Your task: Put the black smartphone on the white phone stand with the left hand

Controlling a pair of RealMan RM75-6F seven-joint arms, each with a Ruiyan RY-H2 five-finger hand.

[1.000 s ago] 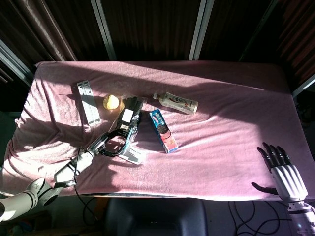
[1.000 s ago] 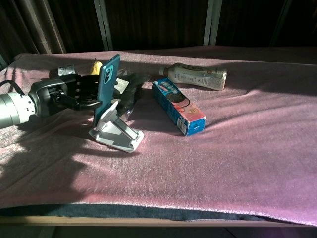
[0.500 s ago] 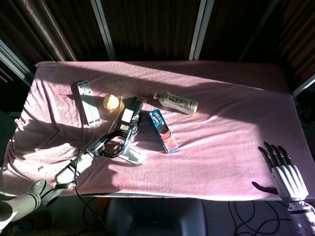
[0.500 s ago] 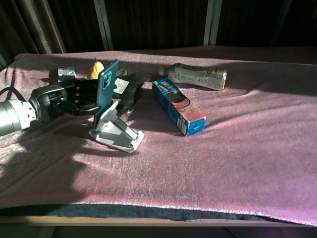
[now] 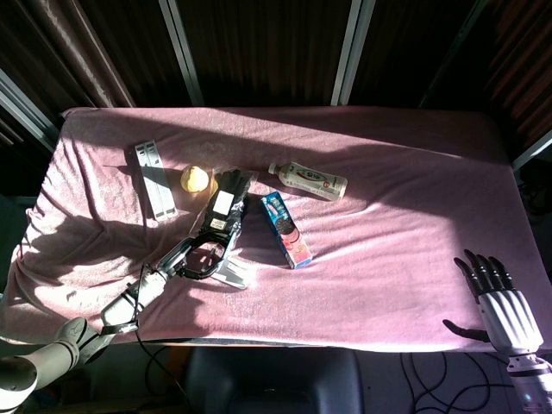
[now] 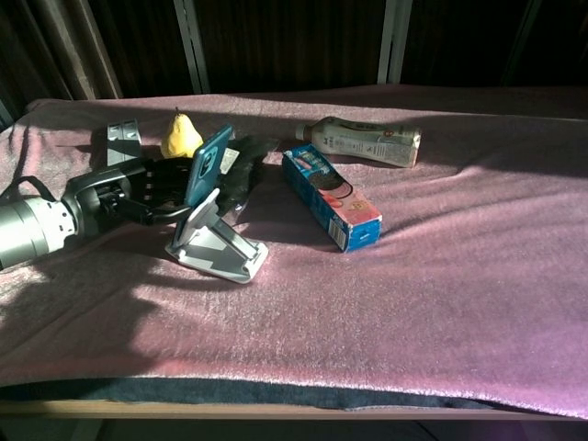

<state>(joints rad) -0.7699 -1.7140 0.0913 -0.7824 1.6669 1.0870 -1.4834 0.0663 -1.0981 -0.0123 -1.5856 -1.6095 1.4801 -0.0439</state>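
**Phone leans back onto the stand**

Since a second ago the black smartphone has tipped from nearly upright to a backward lean and now lies against the sloped back of the white phone stand, its lower edge down at the stand's ledge. The left hand has drawn lower, though its dark fingers still reach to the phone's rear side; whether they grip it or only touch it, I cannot tell. In the head view the same hand sits just left of the stand, near the front edge of the counter.

The right hand has stayed near the front right corner and hangs beyond the counter's right edge, fingers apart and straight, holding nothing.

Behind the stand lies a dark packet with a white label. A yellow pear stands behind the left hand, and a grey flat pack lies near the left edge. A blue box lies just right of the stand, pointing toward the front. A pale bottle lies on its side further back, near the counter's middle.
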